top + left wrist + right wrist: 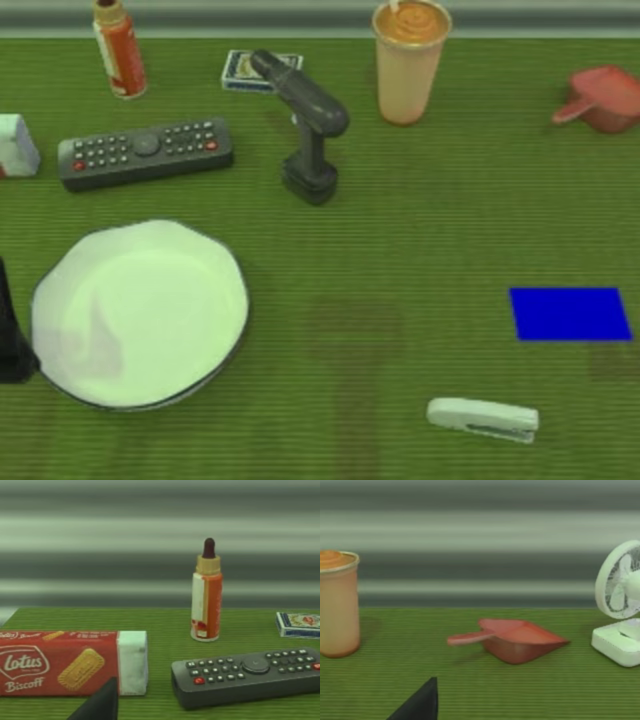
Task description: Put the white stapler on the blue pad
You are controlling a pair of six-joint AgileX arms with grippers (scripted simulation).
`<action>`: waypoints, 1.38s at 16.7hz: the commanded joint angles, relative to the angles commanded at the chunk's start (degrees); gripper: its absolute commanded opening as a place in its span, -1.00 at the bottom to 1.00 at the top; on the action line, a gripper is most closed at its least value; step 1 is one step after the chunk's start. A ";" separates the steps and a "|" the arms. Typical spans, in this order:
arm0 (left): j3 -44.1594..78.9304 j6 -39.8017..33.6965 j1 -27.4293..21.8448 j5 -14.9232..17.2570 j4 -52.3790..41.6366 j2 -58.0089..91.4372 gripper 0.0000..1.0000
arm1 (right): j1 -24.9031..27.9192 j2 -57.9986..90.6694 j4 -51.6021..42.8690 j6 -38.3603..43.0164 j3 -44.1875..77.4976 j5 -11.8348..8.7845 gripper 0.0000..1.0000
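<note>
The white stapler lies on its side on the green table near the front edge, right of centre. The blue pad lies flat behind it and to its right, a short gap away, with nothing on it. My left arm is parked at the table's left edge beside the white plate, far from both. My right arm is outside the top view. Each wrist view shows only a dark tip of its own gripper, the left gripper and the right gripper, and neither shows the stapler or the pad.
A large white plate fills the front left. Along the back stand a remote, a dark drill, an orange cup, an orange bottle, a card box, a red scoop and a biscuit box. A white fan stands right.
</note>
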 joint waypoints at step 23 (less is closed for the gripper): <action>0.00 0.00 0.00 0.00 0.00 0.00 1.00 | 37.40 86.49 -60.27 -33.17 63.29 -0.31 1.00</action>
